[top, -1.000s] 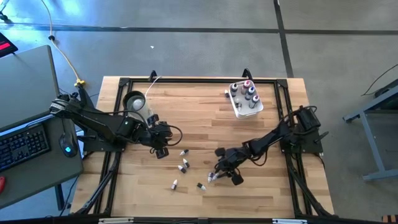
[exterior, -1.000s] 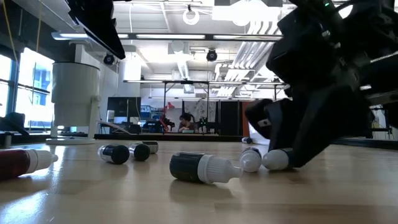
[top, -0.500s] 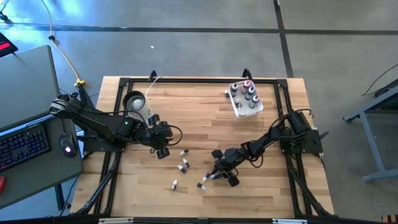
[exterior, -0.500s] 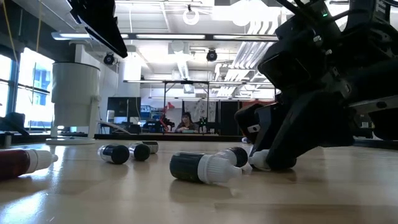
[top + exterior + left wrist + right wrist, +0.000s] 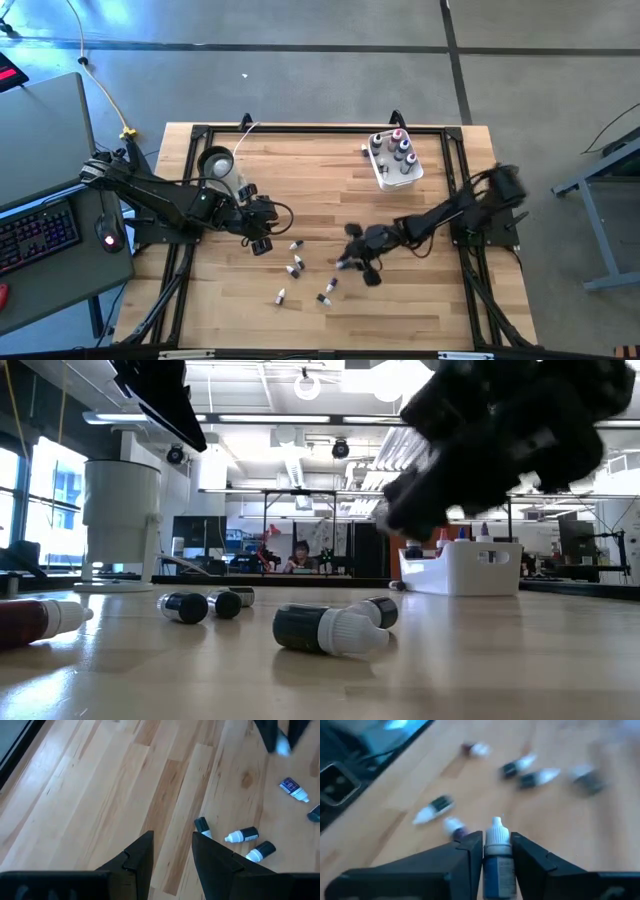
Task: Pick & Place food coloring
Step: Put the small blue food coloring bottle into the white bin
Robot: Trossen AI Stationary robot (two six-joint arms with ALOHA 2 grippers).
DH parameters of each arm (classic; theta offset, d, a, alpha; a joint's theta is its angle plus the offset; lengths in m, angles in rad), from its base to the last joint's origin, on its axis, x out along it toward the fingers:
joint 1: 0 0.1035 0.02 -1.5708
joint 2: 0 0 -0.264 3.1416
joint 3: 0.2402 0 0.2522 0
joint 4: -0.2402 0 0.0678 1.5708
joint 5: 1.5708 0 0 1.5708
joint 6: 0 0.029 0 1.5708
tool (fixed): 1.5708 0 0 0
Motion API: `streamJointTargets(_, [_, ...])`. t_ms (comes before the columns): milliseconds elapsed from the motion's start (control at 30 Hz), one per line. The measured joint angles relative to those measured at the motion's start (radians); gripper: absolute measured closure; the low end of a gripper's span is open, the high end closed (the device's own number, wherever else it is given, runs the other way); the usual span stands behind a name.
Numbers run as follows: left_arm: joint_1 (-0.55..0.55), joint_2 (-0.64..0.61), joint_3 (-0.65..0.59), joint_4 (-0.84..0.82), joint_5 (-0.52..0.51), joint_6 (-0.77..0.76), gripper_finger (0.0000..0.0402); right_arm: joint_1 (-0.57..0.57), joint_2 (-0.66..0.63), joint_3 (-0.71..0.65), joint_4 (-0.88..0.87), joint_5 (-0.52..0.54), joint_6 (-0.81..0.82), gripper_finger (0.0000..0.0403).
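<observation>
Several small food coloring bottles (image 5: pixel 296 265) lie on their sides on the wooden table (image 5: pixel 330 200), also seen in the low view (image 5: pixel 325 630). My right gripper (image 5: pixel 496 840) is shut on a blue bottle with a white tip (image 5: pixel 496 831) and hangs above them (image 5: pixel 348 262). My left gripper (image 5: pixel 262 243) hovers open over bare wood left of the loose bottles, with nothing between its fingers (image 5: pixel 172 855). More bottles stand upright in a white tub (image 5: pixel 397 165) at the far right. My right gripper pinches the blue bottle's body (image 5: pixel 496 862) between its two fingers. The bottle lies along the fingers, and its white tip pokes out past their free ends. The fingers slant downward from the table's right side. The bottle is lifted clear of the table.
A white cup with a black ring (image 5: pixel 215 162) stands at the far left, behind my left arm. A black frame (image 5: pixel 300 128) runs around the table's edges. Bare wood lies between the loose bottles and the tub.
My right gripper has taken hold of one bottle among those lying near the front edge and has risen with it, drawing back toward the table's far right. The bottle is now lifted clear; a neighbouring bottle has stayed lying on the table.
</observation>
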Motion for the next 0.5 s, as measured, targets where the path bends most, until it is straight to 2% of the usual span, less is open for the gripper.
streamJointTargets(67, [0.000, 0.000, 0.000, 0.000, 0.000, 0.000, 0.0271, -0.020, -0.115, 0.000, -0.153, 0.089, -0.086, 0.0320])
streamJointTargets(133, [0.000, 0.000, 0.000, 0.000, 0.000, 0.000, 0.0271, -0.044, -0.237, -0.001, -0.291, 0.229, -0.188, 0.0330])
streamJointTargets(233, [0.000, 0.000, 0.000, 0.001, -0.001, 0.000, 0.0271, -0.095, -0.403, 0.000, -0.420, 0.549, -0.322, 0.0334])
streamJointTargets(333, [0.000, 0.000, 0.000, 0.001, -0.001, 0.000, 0.0271, -0.178, -0.519, 0.000, -0.449, 0.827, -0.339, 0.0325])
streamJointTargets(400, [0.000, 0.000, 0.000, 0.001, -0.002, 0.000, 0.0271, -0.255, -0.571, 0.000, -0.457, 0.902, -0.289, 0.0312])
streamJointTargets(500, [0.000, 0.000, 0.000, 0.002, -0.003, 0.000, 0.0271, -0.390, -0.599, 0.002, -0.544, 0.831, -0.164, 0.0303])
